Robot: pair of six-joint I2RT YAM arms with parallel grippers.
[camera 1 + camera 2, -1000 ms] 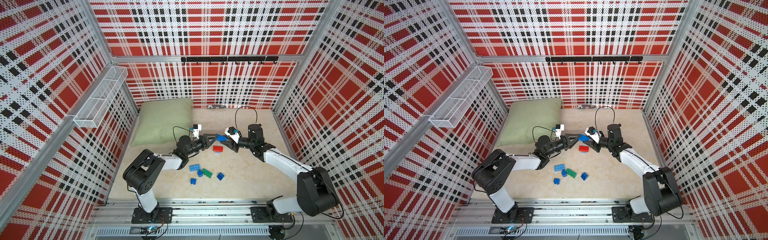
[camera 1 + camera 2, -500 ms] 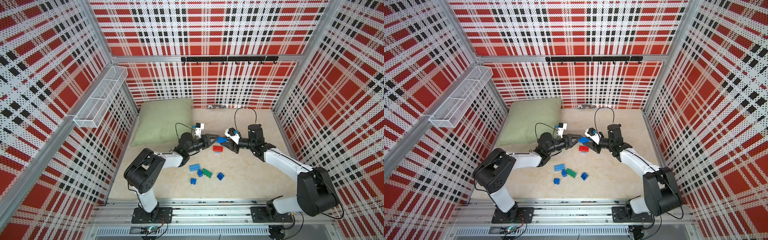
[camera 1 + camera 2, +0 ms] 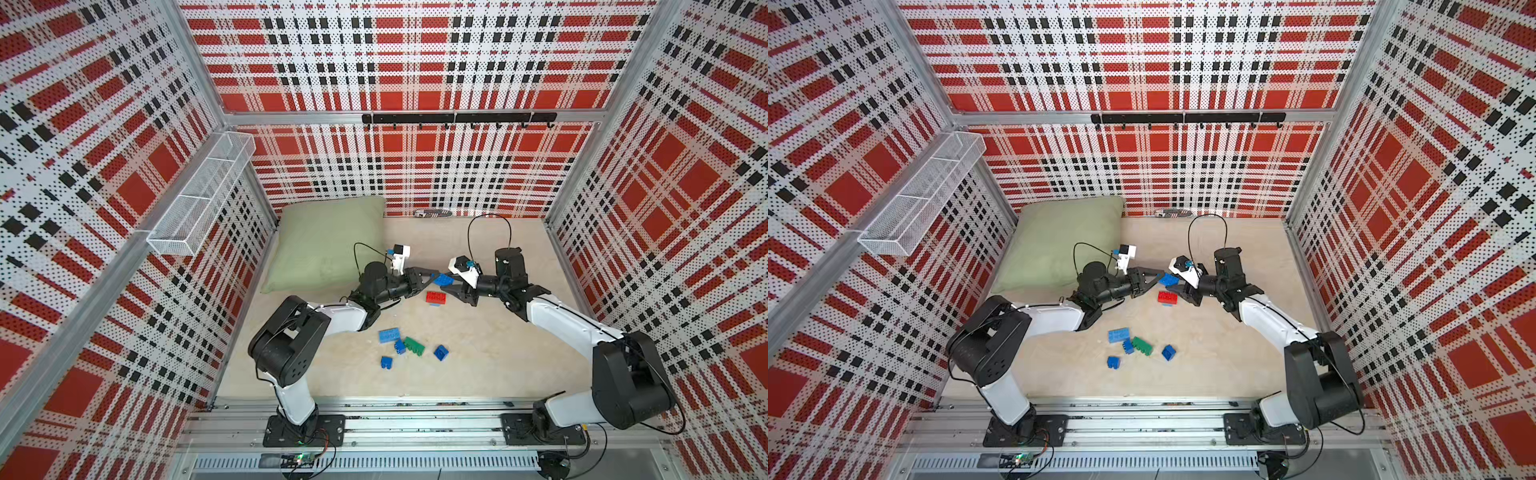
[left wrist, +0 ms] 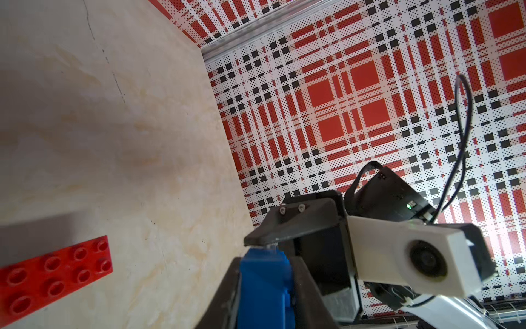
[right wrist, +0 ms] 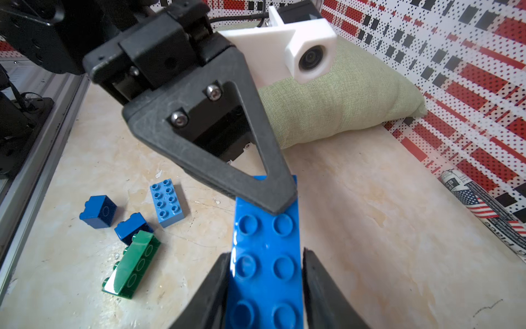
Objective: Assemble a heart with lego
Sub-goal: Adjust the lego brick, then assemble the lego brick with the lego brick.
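A flat blue lego plate (image 3: 443,279) (image 3: 1169,279) hangs above the table between my two grippers. My left gripper (image 3: 432,277) (image 4: 266,262) is shut on one end of the plate (image 4: 263,287). My right gripper (image 3: 451,286) (image 5: 266,253) stands open around the other end (image 5: 266,267), with a thin gap beside one finger. A red brick (image 3: 435,296) (image 4: 54,279) lies on the table just below. Nearer the front lie a light blue brick (image 3: 389,335) (image 5: 168,202), a green brick (image 3: 414,345) (image 5: 132,267) and small dark blue bricks (image 3: 441,352) (image 5: 98,211). No heart shows.
A green pillow (image 3: 328,245) fills the back left of the table. A rolled newspaper (image 3: 432,213) (image 5: 484,205) lies along the back wall. A white wire basket (image 3: 199,199) hangs on the left wall, and a black hook rail (image 3: 457,118) runs across the back wall.
My left gripper has reached in and shut on the blue plate. My right gripper's jaws have loosened from it. The bricks on the table have not moved.
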